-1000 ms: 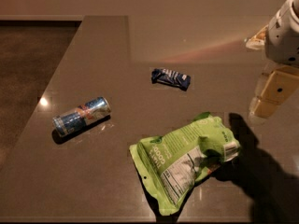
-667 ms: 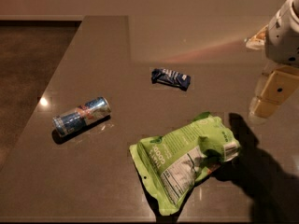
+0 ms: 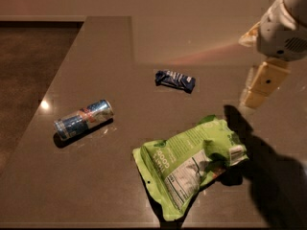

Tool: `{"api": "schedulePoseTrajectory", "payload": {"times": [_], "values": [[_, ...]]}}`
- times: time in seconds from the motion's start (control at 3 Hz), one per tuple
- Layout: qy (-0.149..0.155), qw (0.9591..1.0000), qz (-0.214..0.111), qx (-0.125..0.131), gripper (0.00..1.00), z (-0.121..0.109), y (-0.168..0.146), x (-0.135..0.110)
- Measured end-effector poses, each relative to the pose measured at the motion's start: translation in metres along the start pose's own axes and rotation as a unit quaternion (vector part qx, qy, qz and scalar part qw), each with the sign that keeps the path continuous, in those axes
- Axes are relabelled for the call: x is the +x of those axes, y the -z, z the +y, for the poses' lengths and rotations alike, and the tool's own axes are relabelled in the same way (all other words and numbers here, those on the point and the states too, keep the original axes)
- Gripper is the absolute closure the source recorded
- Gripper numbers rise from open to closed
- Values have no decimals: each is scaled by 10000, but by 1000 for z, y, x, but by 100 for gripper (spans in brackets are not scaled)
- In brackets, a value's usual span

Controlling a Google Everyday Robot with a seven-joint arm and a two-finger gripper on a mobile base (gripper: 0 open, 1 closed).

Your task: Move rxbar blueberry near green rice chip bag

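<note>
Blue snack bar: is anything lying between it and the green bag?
Nothing visible. Only bare counter separates the bar from the green bag. The can lies off to the left, and the gripper hangs at the right edge.

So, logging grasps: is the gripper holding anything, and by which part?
Nothing: the gripper hangs at the right, apart from the rxbar blueberry on the counter.
</note>
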State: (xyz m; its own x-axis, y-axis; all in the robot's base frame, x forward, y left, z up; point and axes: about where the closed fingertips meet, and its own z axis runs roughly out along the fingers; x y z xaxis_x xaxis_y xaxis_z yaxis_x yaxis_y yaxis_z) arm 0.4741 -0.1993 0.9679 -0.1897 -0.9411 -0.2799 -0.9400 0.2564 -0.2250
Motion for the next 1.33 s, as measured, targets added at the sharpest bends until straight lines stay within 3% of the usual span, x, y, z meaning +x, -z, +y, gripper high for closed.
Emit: {"api": "schedulePoseTrajectory", "payload": {"times": [0.67, 1.33], "values": [[-137, 9990, -404, -128, 0, -44, -46, -31], [-540, 9964, -502, -419, 0, -85, -120, -64]]}}
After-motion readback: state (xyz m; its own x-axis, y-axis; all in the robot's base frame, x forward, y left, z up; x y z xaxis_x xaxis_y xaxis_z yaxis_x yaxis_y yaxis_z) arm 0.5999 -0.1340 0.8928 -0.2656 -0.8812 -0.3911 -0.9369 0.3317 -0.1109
